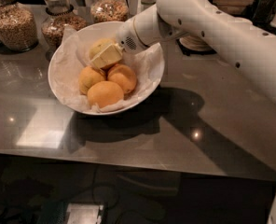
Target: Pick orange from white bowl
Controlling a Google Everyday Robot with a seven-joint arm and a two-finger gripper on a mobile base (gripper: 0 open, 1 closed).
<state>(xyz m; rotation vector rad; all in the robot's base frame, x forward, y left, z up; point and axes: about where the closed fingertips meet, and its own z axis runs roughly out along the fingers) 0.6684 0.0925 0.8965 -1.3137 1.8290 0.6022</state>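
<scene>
The white bowl (63,55) stands on the grey counter, lined with crinkled white paper. Three deep-orange oranges (105,93) lie at its front. The paler yellowish orange (99,45) sits at the back of the pile. My gripper (104,56) reaches in from the right on the white arm and is part open around the pale orange. One pale finger (106,56) lies across the orange's front; the other finger is hidden behind it. The orange still rests in the bowl.
Glass jars of grain (14,24) and nuts (58,20) stand behind the bowl at the back left, with another jar (107,6) behind it. Stacked plates (194,41) are at the back right behind the arm. The counter's front edge (128,160) runs below.
</scene>
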